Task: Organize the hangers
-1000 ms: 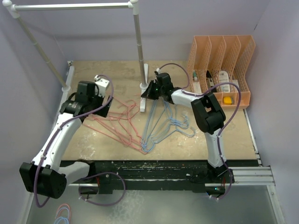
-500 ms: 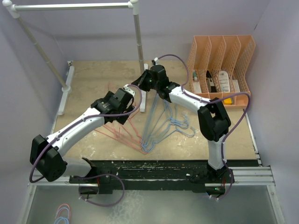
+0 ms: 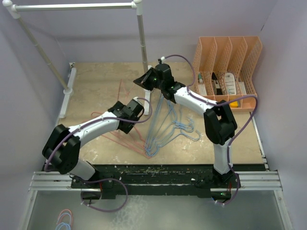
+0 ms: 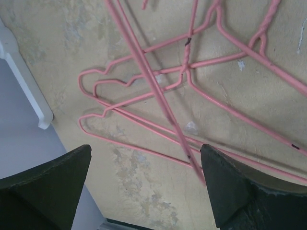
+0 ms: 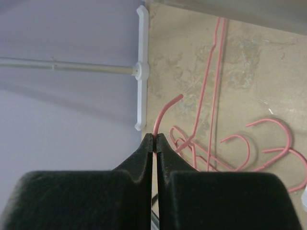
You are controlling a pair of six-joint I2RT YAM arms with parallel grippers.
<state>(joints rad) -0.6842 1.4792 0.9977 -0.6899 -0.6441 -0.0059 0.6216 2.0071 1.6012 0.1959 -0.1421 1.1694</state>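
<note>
My right gripper [image 3: 145,79] is shut on the hook of a pink hanger [image 5: 165,108] and holds it above the table near the rack's pole; the hanger's thin frame [image 3: 121,91] hangs out to the left. Its fingers [image 5: 144,153] pinch the wire. My left gripper [image 3: 130,115] is open and empty over the pile of pink hangers [image 3: 115,136], its fingers [image 4: 235,191] wide apart. One pink wire [image 4: 158,96] crosses diagonally close to the right finger, above the lying pink hangers [image 4: 124,86]. Several light blue hangers [image 3: 163,129] lie at the table's middle.
The white pole rack stands at the back left, its upright [image 3: 142,43] just behind my right gripper and its foot [image 5: 140,72] on the table; another foot [image 4: 24,81] shows in the left wrist view. The orange slotted file holder [image 3: 228,67] stands at the back right.
My left arm has come down and moved a little to the right, over the pink pile. My right gripper has risen and moved a little left and back, lifting the pink hanger.
</note>
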